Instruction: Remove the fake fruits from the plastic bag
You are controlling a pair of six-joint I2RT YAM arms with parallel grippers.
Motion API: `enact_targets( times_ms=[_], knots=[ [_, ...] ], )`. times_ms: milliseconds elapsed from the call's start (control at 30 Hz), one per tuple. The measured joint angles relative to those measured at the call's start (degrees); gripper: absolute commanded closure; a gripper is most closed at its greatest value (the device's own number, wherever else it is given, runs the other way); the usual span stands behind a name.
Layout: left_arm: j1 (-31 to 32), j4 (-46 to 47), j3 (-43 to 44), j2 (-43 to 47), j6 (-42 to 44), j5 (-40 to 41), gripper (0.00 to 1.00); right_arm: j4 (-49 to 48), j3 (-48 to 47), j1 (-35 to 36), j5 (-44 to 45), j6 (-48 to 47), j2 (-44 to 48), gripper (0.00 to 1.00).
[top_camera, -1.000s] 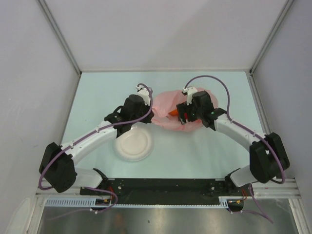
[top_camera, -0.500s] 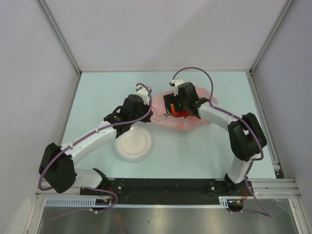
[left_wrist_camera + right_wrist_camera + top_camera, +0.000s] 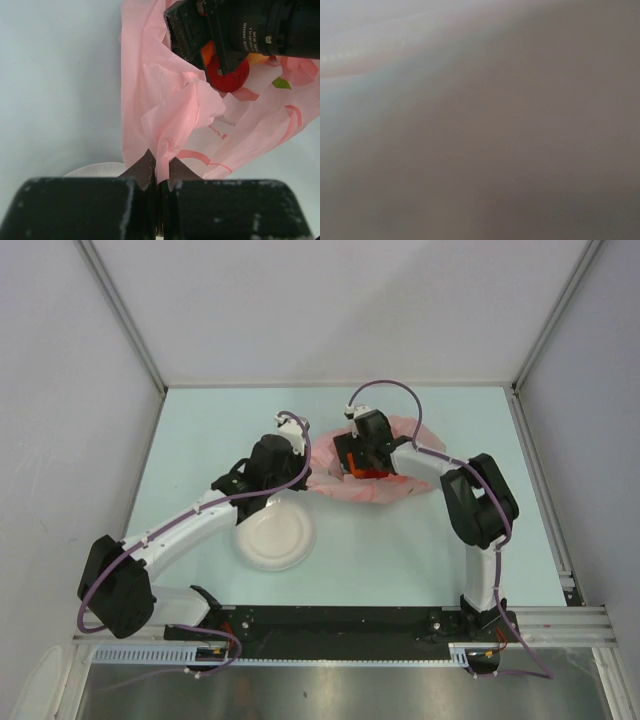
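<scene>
While left end effector (image 3: 160,165) clamps plastic bag (image 3: 165,110) edge, bag's long axis runs left-right.

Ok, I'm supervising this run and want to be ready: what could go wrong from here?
The left gripper pinches only a thin fold of the bag; a tug could slip it free. The right wrist view is all blur, so the right gripper, by the red fruit, may snag plastic too.

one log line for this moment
left end effector: pinching bag edge | right end effector: at bag, grip unclear | red fruit: beside it
</scene>
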State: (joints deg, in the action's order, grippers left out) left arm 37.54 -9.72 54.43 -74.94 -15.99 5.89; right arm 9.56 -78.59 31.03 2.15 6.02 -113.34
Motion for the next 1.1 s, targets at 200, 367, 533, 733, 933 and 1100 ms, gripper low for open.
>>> enact_targets(
  times_ms=[200, 367, 533, 733, 933, 1100],
  knots=[
    [0.0, 0.24, 0.0, 0.0, 0.31, -0.04, 0.84, 0.24, -0.07, -0.81, 0.24, -2.08, 0.11, 0.57],
    [0.0, 0.17, 0.59, -0.13, 1.66, -0.33, 0.01, 6.49, -0.07, -3.96, -2.38, -4.74, 8.17, 0.63],
    [-0.42, -1.55, 7.08, -1.44, 2.08, -2.91, 0.0, 13.55, -0.98, -4.59, -7.39, -8.48, 24.44, 0.64],
    [-5.42, -3.58, 16.33, 0.26, 1.14, -7.06, 0.0, 17.31, -2.56, 7.13, -14.32, -14.73, 36.89, 0.64],
    [-19.06, -6.01, 17.68, 7.19, -0.07, -6.91, 0.0, 19.28, -2.54, 20.13, -18.62, -22.6, 32.65, 0.64],
    [-23.8, -6.54, 13.42, 13.99, -0.85, -6.38, 0.0, 15.67, -2.49, 26.88, -20.41, -25.03, 23.26, 0.61]
  ],
)
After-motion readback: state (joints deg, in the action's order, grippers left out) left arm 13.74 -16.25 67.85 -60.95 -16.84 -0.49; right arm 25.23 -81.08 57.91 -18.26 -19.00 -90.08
